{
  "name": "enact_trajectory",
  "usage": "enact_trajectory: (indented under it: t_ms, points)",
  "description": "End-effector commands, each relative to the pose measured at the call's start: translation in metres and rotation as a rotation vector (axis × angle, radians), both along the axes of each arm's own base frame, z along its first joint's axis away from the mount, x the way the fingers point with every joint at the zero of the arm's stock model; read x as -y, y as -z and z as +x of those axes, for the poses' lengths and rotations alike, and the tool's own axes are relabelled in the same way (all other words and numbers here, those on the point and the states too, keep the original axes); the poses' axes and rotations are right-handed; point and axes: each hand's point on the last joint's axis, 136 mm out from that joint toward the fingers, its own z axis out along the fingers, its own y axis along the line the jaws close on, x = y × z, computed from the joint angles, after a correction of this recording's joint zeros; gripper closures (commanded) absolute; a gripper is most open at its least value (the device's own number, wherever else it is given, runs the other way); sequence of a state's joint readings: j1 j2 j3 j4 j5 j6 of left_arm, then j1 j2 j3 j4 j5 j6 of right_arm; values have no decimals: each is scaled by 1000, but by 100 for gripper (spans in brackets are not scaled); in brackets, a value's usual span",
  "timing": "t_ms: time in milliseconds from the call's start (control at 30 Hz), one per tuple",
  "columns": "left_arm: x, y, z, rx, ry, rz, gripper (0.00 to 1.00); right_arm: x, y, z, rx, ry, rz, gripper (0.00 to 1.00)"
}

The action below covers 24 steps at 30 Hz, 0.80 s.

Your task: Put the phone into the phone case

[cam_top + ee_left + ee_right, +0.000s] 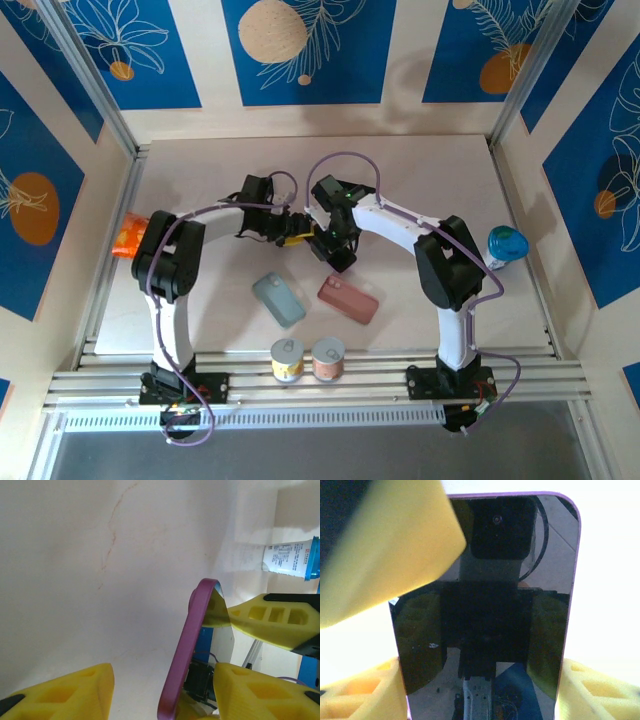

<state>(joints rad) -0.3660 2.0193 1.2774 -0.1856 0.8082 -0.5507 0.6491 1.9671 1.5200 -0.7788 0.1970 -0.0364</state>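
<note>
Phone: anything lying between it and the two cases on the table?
Nothing visible. The right pincer holds the phone above the table; the blue case and pink case lie toward its near edge, uncovered.

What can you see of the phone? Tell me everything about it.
The phone is a flat slab with a glossy, reflective dark screen, a thin purple rim and rounded corners. It appears to be off the table, upright and slightly tilted. The right gripper's yellow fingers clamp its two long sides; one of the left gripper's fingers overlaps a top corner of the screen.
</note>
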Motion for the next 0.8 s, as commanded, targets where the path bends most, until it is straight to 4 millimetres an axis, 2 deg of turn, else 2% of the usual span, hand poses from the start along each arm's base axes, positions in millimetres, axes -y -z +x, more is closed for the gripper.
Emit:
enact_trajectory:
  t_ms: [0, 433, 767]
  points:
    - [13, -7, 1, 1, 38, -53, 45, -13, -28, 0, 30, -28, 57, 47]
    - [27, -7, -3, -19, 64, -105, 48, -11, -27, 0, 26, -28, 49, 47]
    - [32, -8, -3, -9, 64, -112, 61, -11, -34, 0, 30, -21, 67, 48]
